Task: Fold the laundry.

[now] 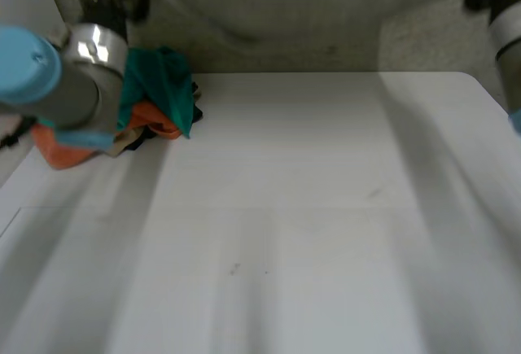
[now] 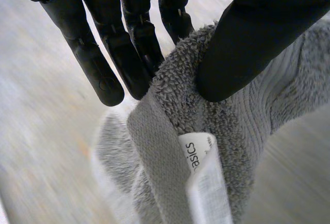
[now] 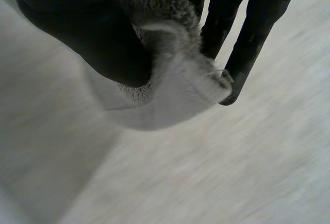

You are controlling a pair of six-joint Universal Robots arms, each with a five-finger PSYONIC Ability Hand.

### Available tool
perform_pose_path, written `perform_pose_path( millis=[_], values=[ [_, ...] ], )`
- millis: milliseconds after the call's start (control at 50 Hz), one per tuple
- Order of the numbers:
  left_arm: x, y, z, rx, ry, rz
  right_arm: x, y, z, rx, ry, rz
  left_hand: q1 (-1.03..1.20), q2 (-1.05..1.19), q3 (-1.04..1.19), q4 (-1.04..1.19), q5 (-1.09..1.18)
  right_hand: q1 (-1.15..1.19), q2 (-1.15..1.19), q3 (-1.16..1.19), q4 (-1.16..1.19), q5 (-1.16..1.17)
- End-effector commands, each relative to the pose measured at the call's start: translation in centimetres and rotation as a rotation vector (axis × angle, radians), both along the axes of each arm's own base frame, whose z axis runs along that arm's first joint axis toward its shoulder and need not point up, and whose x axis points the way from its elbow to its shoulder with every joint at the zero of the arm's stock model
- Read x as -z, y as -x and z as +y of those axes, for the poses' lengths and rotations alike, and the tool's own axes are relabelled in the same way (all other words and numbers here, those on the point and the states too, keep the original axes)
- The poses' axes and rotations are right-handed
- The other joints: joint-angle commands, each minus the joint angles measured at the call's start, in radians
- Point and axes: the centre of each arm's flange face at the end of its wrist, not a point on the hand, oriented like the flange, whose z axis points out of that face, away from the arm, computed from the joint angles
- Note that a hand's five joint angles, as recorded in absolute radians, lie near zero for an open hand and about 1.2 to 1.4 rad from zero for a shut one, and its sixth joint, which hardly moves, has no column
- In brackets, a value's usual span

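A grey terry towel (image 2: 206, 116) with a white label (image 2: 198, 154) on its hem is pinched between the thumb and straight fingers of my left hand (image 2: 247, 38), at an edge near a corner. My right hand (image 3: 82, 33) pinches another corner of the same towel (image 3: 165, 90) between thumb and fingers, above the table. In the head view the towel (image 1: 301, 12) hangs as a wide grey sheet across the back of the table, between my left arm (image 1: 73, 77) and my right arm (image 1: 509, 37).
A pile of teal, orange and dark clothes (image 1: 159, 93) lies at the back left of the white table (image 1: 309, 207), just beside my left arm. The table's far edge runs under the hanging towel.
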Motion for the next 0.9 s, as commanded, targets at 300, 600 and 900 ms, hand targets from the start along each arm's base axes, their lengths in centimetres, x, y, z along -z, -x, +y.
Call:
perform_pose_path(
  millis=[300,600,900],
  values=[
    [15.2,-4.4,12.1,-0.028,-0.754,-0.385,18.6,0.8,9.8,-0.069,-0.830,0.237,-0.457,-0.512,-0.505,-0.517,-0.445,0.267,0.215,0.206,0.200,0.202],
    [13.5,-6.5,11.5,-0.060,-0.724,-0.366,17.8,1.4,10.8,-0.074,-0.813,0.223,-0.440,-0.495,-0.487,-0.499,-0.427,0.267,0.215,0.206,0.200,0.202],
    [10.2,-6.9,12.4,-0.049,-0.652,-0.338,13.4,1.9,11.2,-0.050,-0.718,0.257,0.255,0.200,0.208,0.196,0.268,0.267,0.215,0.206,0.200,0.202]
  ],
)
